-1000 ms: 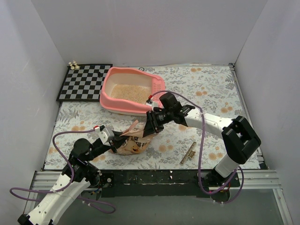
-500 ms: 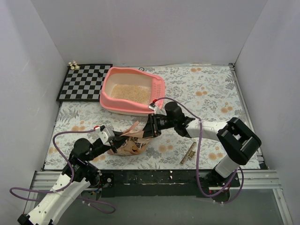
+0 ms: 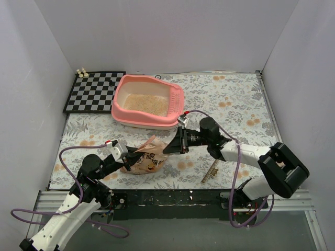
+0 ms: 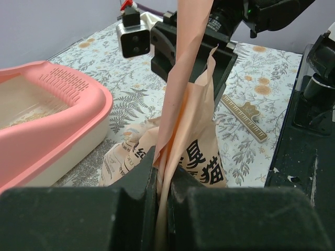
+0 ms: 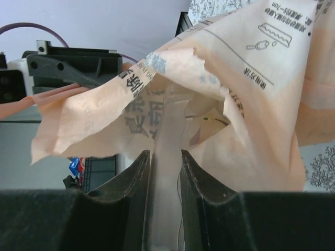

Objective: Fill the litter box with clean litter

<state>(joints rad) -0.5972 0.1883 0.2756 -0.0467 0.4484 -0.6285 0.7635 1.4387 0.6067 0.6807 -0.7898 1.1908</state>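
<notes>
The pink litter box [image 3: 121, 103] stands at the back centre with pale beige clean litter [image 3: 145, 103] covering its floor; it also shows in the left wrist view [image 4: 78, 99]. A crinkled tan printed bag [image 3: 146, 162] lies in front of it. My left gripper [image 3: 127, 157] is shut on the bag's torn top edge [image 4: 180, 104] and holds it up. My right gripper [image 3: 171, 147] is shut on the handle of a translucent scoop [image 5: 166, 151], whose far end is hidden inside the bag's mouth [image 5: 251, 104].
A black-and-white checkerboard [image 3: 94, 91] lies back left with small pale pieces [image 3: 81, 72] at its corner. A flat wooden ruler [image 3: 211, 170] lies on the floral cloth right of the bag. White walls close three sides.
My right arm has swung to the right, its wrist moving away from the litter box's corner while the gripper stays at the bag's mouth. The left arm has held still.
</notes>
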